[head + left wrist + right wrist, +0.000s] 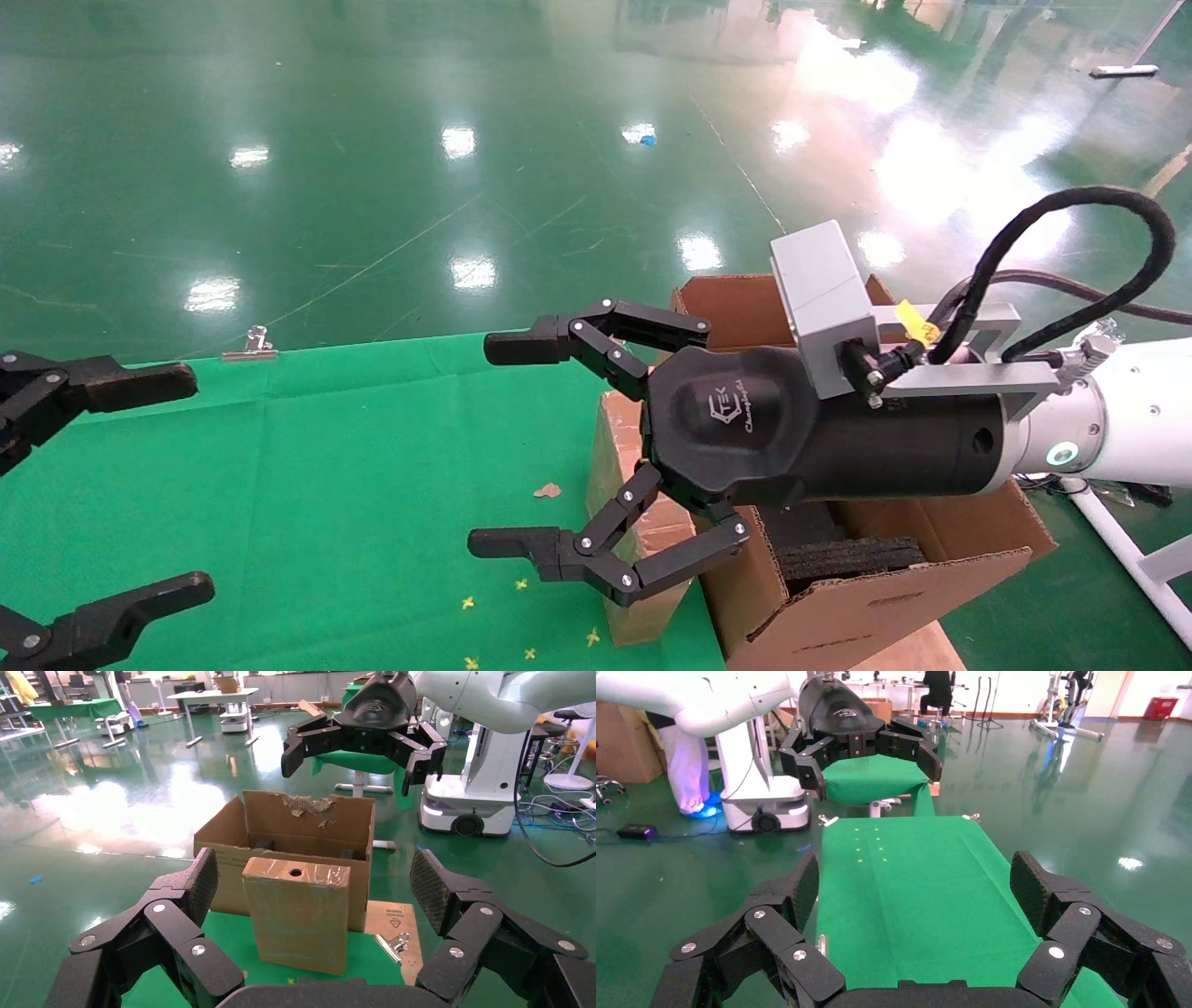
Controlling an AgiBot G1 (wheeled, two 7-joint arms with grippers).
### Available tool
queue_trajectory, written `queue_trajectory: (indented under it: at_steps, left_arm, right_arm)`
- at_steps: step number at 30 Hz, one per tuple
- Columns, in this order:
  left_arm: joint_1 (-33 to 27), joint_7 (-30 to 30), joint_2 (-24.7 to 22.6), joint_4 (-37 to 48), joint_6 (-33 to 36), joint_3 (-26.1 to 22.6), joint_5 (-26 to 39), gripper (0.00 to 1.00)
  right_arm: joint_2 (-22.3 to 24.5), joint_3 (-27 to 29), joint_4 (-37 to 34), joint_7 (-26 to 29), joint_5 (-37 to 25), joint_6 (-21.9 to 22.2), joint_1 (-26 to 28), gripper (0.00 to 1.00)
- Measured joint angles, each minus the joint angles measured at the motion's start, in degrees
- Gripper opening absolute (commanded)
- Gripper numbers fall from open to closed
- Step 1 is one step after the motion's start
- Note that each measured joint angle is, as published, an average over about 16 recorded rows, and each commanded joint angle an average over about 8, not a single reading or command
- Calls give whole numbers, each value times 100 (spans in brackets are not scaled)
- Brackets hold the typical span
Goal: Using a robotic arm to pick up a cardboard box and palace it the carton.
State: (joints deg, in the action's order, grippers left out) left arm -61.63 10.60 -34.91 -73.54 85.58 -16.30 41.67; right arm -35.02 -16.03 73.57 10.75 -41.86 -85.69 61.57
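Note:
The small taped cardboard box (299,917) stands upright on the green cloth, against the carton's near wall; in the head view (616,447) my right gripper partly hides it. The large carton (309,822) is open, with black foam inside (852,557). My right gripper (503,445) on the white robotic arm (1117,419) is open and empty, held in the air above the box and the carton's edge (355,766). My left gripper (186,485) is open and empty at the table's left, facing the box from a distance (316,881).
The green cloth (372,447) covers the table. A metal binder clip (250,343) sits on its far edge, another (392,943) beside the box. A cardboard scrap (548,490) and small yellow marks lie on the cloth. A flat cardboard sheet (908,652) lies under the carton.

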Motion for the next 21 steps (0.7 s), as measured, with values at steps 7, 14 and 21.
queue_trajectory:
  at_steps: [7,14,21]
  left_arm:
    - [3,6,-4,-2,4,11,7,100]
    - [5,13,-9,-1,8,22,15,100]
    - [4,14,-10,3,9,22,16,100]
  right_arm:
    - [0,0,0,-1,0,0,0,100]
    - [-9,-38,22,57,-58,27,20,100]
    - [-85,-292,150,431,-461,103,268,100]
